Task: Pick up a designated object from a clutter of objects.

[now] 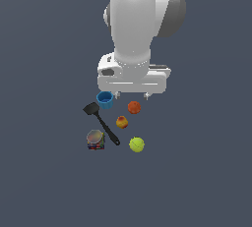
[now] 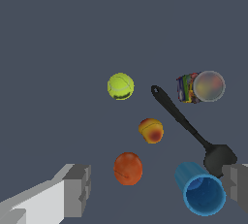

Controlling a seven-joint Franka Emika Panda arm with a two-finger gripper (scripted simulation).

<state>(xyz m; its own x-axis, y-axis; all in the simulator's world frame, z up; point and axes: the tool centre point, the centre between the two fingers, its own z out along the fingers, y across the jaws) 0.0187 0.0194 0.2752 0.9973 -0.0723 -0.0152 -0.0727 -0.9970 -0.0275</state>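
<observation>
Arm (image 1: 135,29): we see it fill the top centre of the exterior view.
Gripper (image 2: 157,189): spread wide, holding nothing, above the clutter.
Spatula (image 1: 101,122): black, lying between can and fruit.
Blue cup (image 1: 105,99): upright, just below the gripper.
Can (image 1: 95,139): lower left of the cluster.
Tennis ball (image 1: 136,144): we find it lowest in the cluster, apart, untouched.
Orange-red ball (image 1: 134,107): right of the cup.
Red-yellow fruit (image 1: 122,122): centre.

two balls (image 1: 136,144), fruit (image 1: 122,122), cup (image 1: 105,99), spatula (image 1: 101,122), can (image 1: 96,140)
</observation>
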